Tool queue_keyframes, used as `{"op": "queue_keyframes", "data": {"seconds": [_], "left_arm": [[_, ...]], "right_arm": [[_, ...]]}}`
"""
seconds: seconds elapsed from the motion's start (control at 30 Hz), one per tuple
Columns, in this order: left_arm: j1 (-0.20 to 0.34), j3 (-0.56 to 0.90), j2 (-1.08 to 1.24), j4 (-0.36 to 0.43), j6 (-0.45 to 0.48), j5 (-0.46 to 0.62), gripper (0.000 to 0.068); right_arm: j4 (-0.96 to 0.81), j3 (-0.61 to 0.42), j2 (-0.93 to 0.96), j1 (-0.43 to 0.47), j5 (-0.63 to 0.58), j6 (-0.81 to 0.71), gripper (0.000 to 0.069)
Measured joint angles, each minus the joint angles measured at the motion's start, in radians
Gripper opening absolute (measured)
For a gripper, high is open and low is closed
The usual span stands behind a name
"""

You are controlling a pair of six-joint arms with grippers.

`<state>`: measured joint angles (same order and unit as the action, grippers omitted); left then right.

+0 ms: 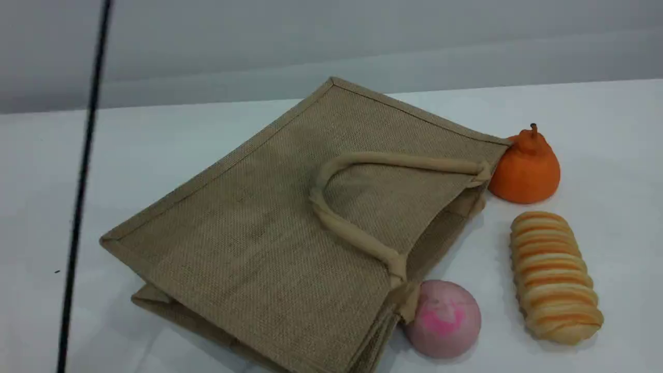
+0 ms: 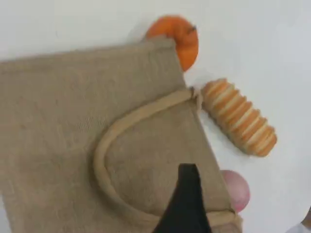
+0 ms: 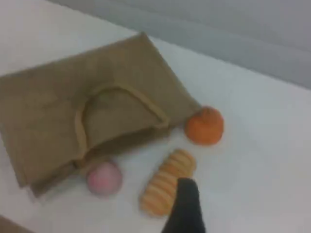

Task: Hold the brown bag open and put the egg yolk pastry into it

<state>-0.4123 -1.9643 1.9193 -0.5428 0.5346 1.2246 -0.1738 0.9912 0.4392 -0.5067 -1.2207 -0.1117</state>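
A pink bun (image 1: pixel 443 318) sits nearest the camera on the white surface (image 1: pixel 595 129), touching the bag's front corner. Just to its right lies a striped loaf (image 1: pixel 554 277), its long axis running near to far.

To their left the bag (image 1: pixel 269 217) lies flat on its side across the middle of the surface. Its mouth (image 1: pixel 448 228) is turned right, toward the loaf, and gapes only a little. One handle (image 1: pixel 357 235) lies looped on the upper panel. At the mouth's far corner an orange fruit (image 1: pixel 525 168) touches the bag. A black cord (image 1: pixel 83 171) runs down the left of the scene view.

The pastry shows in no view, neither on the surface by the bun and loaf nor in the slit of the mouth. It may be inside the bag or outside the pictures. I cannot tell which, so which way it lies from either arm's fingers cannot be given.

Neither arm reaches into the scene view. The left fingers (image 2: pixel 187 204) hang over the bag, above the handle loop and close to the mouth edge. Only one tip shows, so I cannot tell how far apart they stand, but they do not touch the cloth. The right fingers (image 3: pixel 187 208) hang high over the surface just beside the loaf, apart from the bag, spread wide and holding nothing.

The left arm is clearly nearer the mouth and handle, so lifting the upper panel would likely fall to it. The right arm faces the mouth's side and is better placed to bring anything in.
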Motion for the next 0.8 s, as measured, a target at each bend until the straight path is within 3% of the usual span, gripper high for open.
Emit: {"op": "queue_keyframes", "data": {"seconds": [0.2, 0.4, 0.57, 0.8], "left_arm": [[-0.038, 0.0, -0.149, 0.068, -0.059, 0.002, 0.0558], [-0.149, 0.0, -0.259, 0.234, -0.183, 0.002, 0.0559], [-0.268, 0.001, -0.294, 0.394, -0.288, -0.001, 0.0559], [-0.401, 0.009, -0.304, 0.501, -0.339, -0.002, 0.0559]], "right_arm": [[0.02, -0.223, -0.161, 0.0, 0.0, -0.023, 0.0518], [0.097, -0.426, -0.316, 0.0, 0.059, -0.048, 0.0518], [0.098, -0.461, -0.374, 0.0, 0.111, -0.036, 0.0518], [0.112, -0.485, -0.379, -0.001, 0.158, -0.007, 0.0518]]}}
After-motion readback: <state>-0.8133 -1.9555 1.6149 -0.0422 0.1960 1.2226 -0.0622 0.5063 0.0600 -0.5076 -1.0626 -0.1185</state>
